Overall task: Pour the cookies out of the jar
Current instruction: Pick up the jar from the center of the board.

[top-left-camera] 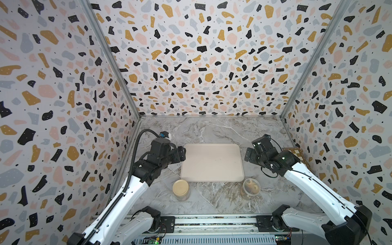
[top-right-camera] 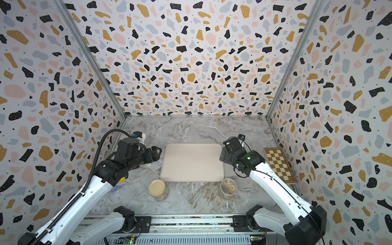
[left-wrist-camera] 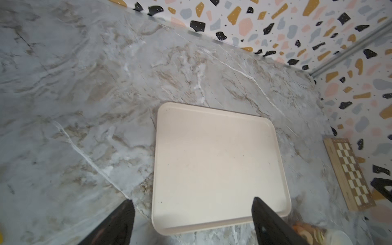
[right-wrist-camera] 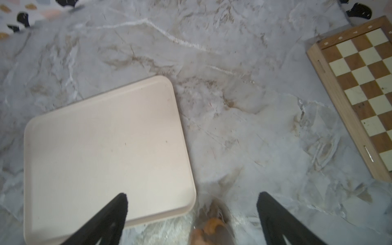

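In the right wrist view the bottom edge is cutting off the open jar (right-wrist-camera: 220, 210), and blur is reducing its cookies (right-wrist-camera: 212, 226) to orange smears. In a top view the right arm (top-left-camera: 282, 161) is covering most of the chessboard (top-left-camera: 297, 153), while a lid (top-left-camera: 180, 187) is hiding what may be more cookies inside the second jar (top-left-camera: 185, 197)
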`<action>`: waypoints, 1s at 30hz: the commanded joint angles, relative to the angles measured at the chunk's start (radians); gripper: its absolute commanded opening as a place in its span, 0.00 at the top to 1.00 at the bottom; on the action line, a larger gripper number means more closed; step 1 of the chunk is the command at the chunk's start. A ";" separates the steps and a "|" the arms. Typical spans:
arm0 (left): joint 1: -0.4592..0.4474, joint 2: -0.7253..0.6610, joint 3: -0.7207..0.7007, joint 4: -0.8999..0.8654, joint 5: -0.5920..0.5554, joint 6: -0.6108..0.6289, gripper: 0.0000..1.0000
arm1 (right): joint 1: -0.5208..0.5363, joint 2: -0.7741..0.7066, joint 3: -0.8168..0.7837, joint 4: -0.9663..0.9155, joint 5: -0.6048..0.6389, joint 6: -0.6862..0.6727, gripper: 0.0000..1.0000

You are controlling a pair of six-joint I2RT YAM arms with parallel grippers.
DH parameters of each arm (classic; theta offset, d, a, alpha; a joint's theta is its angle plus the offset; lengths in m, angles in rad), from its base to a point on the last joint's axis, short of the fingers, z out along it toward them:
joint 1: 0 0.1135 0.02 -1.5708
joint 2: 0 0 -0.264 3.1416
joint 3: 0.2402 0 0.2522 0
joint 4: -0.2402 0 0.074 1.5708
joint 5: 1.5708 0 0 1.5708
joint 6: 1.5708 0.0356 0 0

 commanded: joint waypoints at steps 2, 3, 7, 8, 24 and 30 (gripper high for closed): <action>-0.054 -0.035 -0.041 -0.037 0.059 -0.041 0.15 | 0.081 -0.015 -0.027 -0.174 -0.071 0.007 0.05; -0.058 -0.039 -0.049 -0.038 0.057 -0.040 0.15 | 0.101 -0.017 -0.026 -0.192 -0.058 0.016 0.02; -0.058 -0.072 -0.070 -0.046 0.016 -0.044 0.15 | 0.116 0.000 -0.043 -0.208 -0.108 0.001 0.01; -0.058 -0.080 -0.074 -0.040 0.018 -0.047 0.15 | 0.119 0.004 -0.055 -0.205 -0.122 0.002 0.01; -0.058 -0.138 -0.138 0.010 0.101 -0.080 0.13 | 0.171 -0.084 -0.236 -0.099 -0.181 0.048 0.01; -0.058 -0.140 -0.158 0.033 0.128 -0.098 0.14 | 0.178 -0.074 -0.295 -0.061 -0.207 0.057 0.01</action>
